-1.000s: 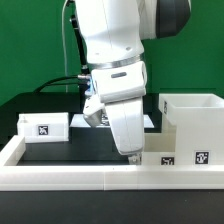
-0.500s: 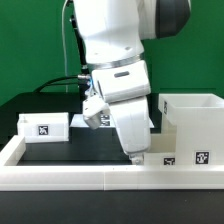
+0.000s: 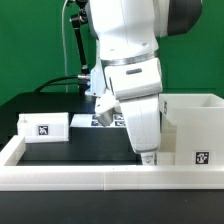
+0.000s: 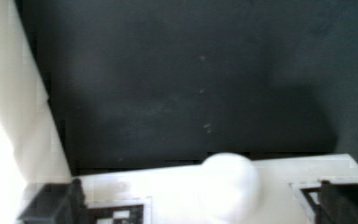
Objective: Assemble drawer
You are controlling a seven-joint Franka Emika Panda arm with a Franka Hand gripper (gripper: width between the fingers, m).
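The arm reaches down at the front of the table, so the step in hand looks like pushing in the box that sits against the housing, on the exterior view's left of it. The other box lies well apart, toward the exterior view's left. The gripper is low over the near box. In the wrist view a dark finger stands far out to one side, with the tagged white part across the gap, so the fingers look spread and not pinching anything. A rounded white shape in the middle of that view cannot be identified. To do this well, the open fingers should probably keep pushing against the box's end, with the wrist square to it. The plastic is likely slick and may twist. The box should be slid straight into the housing, because the rail runs just beside it. The table is matt black and bare around the parts. The marker board lies behind the arm, and a green wall closes the back.
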